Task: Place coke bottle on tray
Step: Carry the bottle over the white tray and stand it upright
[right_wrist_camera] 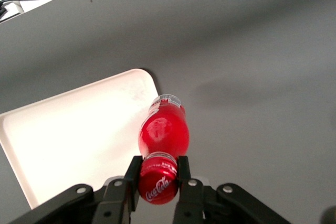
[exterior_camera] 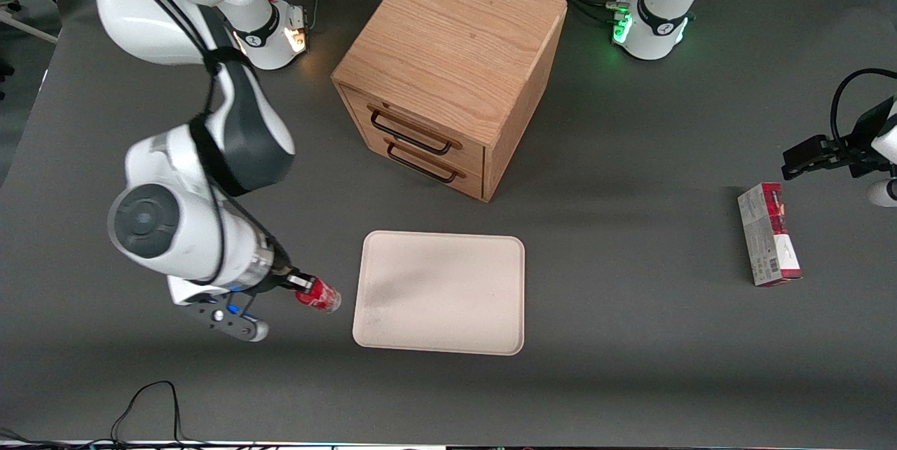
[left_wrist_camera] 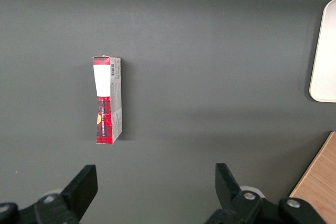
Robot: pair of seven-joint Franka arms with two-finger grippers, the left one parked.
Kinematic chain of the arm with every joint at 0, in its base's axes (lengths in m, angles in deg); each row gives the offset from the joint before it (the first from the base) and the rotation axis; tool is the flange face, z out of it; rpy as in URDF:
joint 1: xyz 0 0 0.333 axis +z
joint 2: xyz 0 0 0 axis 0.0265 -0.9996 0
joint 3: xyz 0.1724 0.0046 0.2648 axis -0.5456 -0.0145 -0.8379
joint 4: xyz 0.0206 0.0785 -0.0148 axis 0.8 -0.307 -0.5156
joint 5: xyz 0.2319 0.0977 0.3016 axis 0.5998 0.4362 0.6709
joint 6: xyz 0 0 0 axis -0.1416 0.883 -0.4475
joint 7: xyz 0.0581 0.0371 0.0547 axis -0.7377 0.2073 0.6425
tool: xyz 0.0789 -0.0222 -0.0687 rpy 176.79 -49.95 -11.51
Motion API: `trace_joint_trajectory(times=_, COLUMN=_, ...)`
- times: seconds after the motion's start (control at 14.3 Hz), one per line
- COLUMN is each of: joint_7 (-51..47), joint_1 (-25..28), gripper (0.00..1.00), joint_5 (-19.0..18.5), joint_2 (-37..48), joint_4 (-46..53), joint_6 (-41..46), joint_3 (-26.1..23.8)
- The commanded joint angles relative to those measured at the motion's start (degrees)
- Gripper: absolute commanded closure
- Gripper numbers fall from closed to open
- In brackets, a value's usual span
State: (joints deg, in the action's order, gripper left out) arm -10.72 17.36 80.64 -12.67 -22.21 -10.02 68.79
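The right arm's pincer (exterior_camera: 303, 284) hangs above the grey bench (exterior_camera: 631, 380) toward the working arm's end, just beside the short edge of the tray (exterior_camera: 439, 292). It is clenched on the coke bottle (exterior_camera: 319, 294), its two black fingers (right_wrist_camera: 183, 167) pressing either side of the neck right under the red cap (right_wrist_camera: 158, 183). The bottle tilts, cap up in the grip and clear base pointing down toward the bench near a rounded tray corner; from the wrist camera its red body (right_wrist_camera: 163, 129) overlaps the tray's rim (right_wrist_camera: 137, 74), while the front camera shows it just short of the tray, not over it. The base hangs clear of the bench.

The cream tray lies flat, nearer the front camera than the wooden two-drawer cabinet (exterior_camera: 448, 71), whose drawers are closed. A red-and-white carton (exterior_camera: 769, 234) lies on its side toward the parked arm's end, well apart from the tray
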Motion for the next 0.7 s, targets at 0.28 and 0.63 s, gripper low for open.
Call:
trace_joint_trajectory(times=0.28, joint_7=-12.1, joint_1=3.6, gripper=1.00, joint_5=-4.6, joint_2=-7.4, joint_4=3.3, joint_6=-7.1, joint_3=-0.4)
trace_joint_trajectory(times=0.63, joint_7=-16.3, joint_1=4.8, gripper=1.00, joint_5=-4.5, joint_2=-8.8, joint_4=2.9, joint_6=-9.2, joint_3=-0.5)
